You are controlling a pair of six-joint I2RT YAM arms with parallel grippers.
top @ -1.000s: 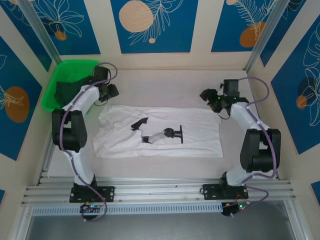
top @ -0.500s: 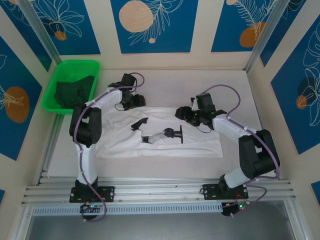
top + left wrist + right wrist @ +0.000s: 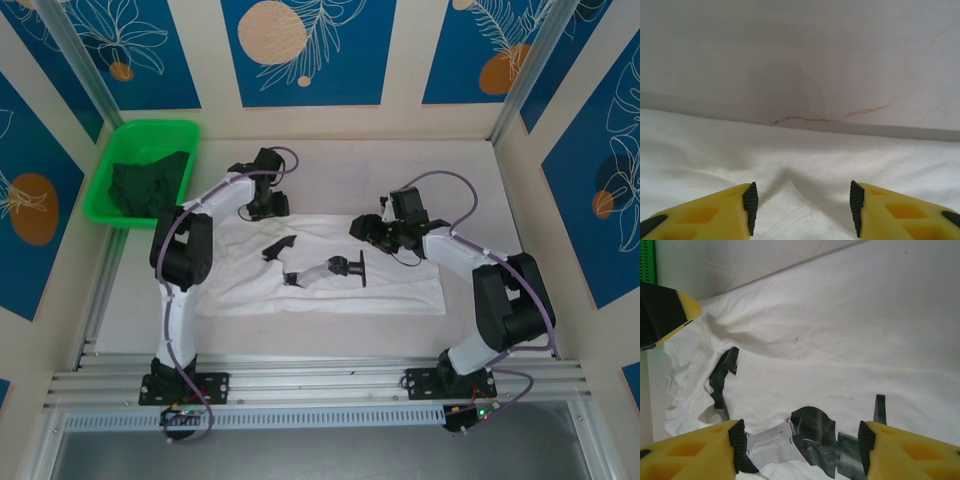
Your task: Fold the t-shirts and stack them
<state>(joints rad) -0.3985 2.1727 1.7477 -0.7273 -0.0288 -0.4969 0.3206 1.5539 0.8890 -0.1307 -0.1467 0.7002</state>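
The white t-shirt [image 3: 400,270] lies spread flat across the middle of the table, its black print [image 3: 330,268] facing up. My left gripper [image 3: 268,206] hovers at the shirt's far edge, left of centre. In the left wrist view this gripper [image 3: 802,207] is open, with a raised point of white cloth [image 3: 790,200] between the pads and touching neither. My right gripper [image 3: 363,228] is over the shirt's upper middle. Seen from its own wrist, the right gripper [image 3: 800,445] is open above the print [image 3: 812,432]. The dark green t-shirt [image 3: 148,180] sits crumpled in the tray.
The bright green tray [image 3: 150,127] stands at the back left corner. Bare pale table [image 3: 790,60] runs beyond the shirt's far edge up to the back wall. Side walls close in the table left and right. The left gripper's yellow finger [image 3: 670,310] shows at the right wrist view's left edge.
Both arms swung inward. The left moved from beside the tray to the shirt's far edge, and the right from the table's right side to over the shirt.
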